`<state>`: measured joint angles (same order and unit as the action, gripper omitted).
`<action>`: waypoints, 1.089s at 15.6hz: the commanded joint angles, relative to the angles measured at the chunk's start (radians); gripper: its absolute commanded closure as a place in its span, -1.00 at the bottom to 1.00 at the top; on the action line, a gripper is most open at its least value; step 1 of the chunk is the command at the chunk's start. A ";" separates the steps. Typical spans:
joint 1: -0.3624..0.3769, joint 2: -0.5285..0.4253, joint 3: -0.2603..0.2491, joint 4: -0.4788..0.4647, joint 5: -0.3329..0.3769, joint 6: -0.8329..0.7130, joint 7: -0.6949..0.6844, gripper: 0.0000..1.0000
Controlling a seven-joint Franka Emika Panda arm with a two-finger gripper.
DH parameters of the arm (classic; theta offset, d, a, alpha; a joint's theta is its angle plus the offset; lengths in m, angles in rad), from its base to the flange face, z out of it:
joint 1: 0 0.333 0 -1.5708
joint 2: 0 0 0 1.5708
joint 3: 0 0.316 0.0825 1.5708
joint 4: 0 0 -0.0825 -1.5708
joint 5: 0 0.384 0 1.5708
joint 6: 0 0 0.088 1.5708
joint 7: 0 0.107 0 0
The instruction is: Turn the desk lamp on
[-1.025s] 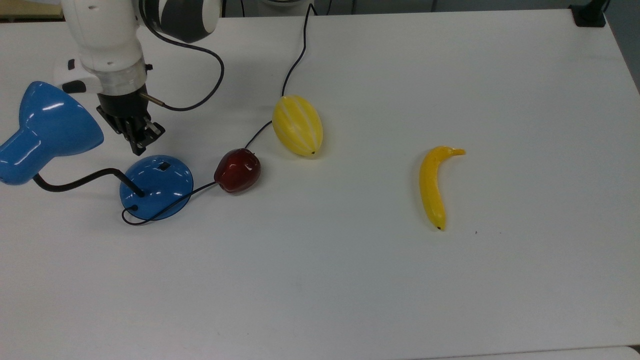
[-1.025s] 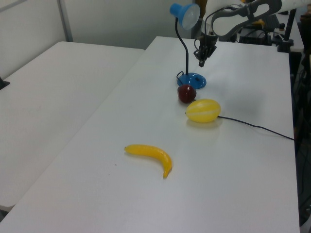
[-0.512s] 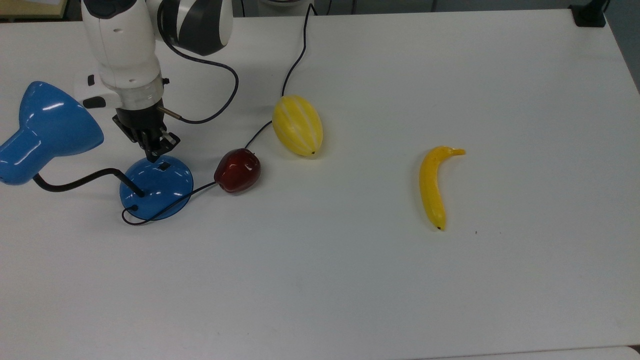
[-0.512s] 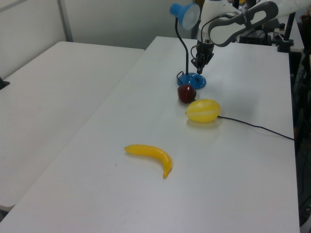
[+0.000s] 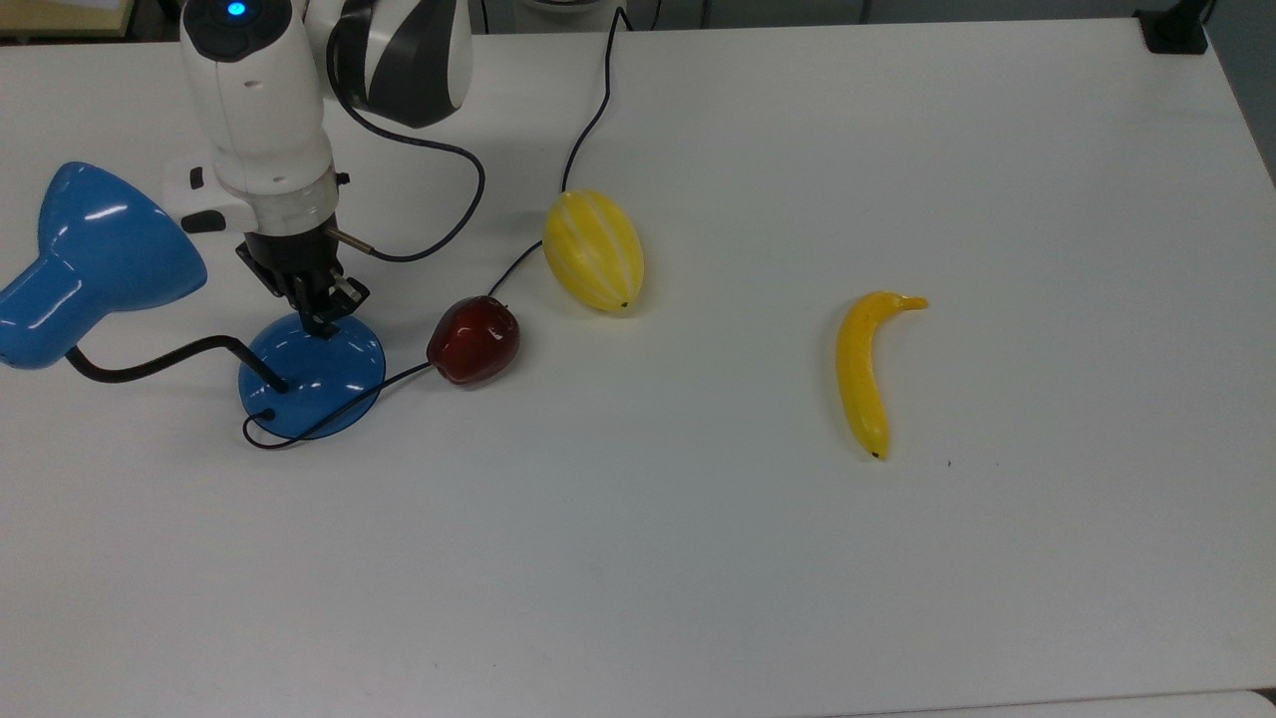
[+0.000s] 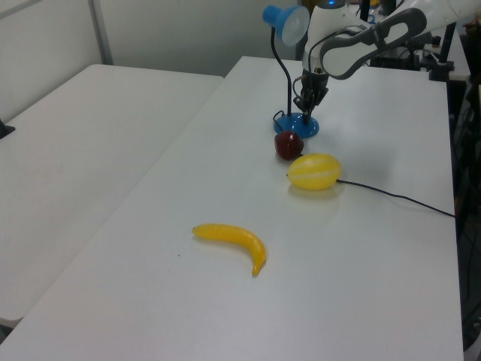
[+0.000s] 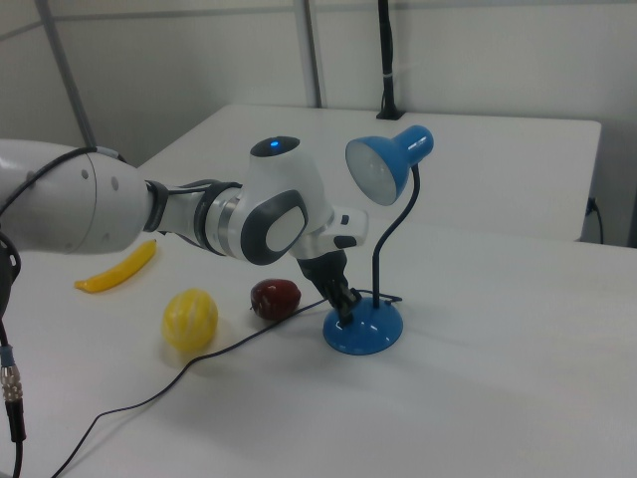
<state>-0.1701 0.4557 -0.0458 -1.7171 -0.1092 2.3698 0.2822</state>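
No readable text, label, brand, number or sign anywhere.

In the upper left of the top view, the white arm (image 5: 261, 100) reaches steeply downward, its black gripper (image 5: 321, 321) at the lower end with both fingers pressed together, tips pointing toward the frame's lower right.

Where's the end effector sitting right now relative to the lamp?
In the top view the end effector is down on the desk lamp base's far edge, at the top view's left, with the red apple nearby.
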 commanded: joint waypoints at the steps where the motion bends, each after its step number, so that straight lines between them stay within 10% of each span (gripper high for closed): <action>1: 0.009 0.004 0.001 -0.010 -0.059 0.054 0.078 1.00; 17: 0.007 0.034 0.012 -0.009 -0.083 0.069 0.086 1.00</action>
<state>-0.1652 0.4667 -0.0414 -1.7164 -0.1688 2.4063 0.3374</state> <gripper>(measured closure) 0.991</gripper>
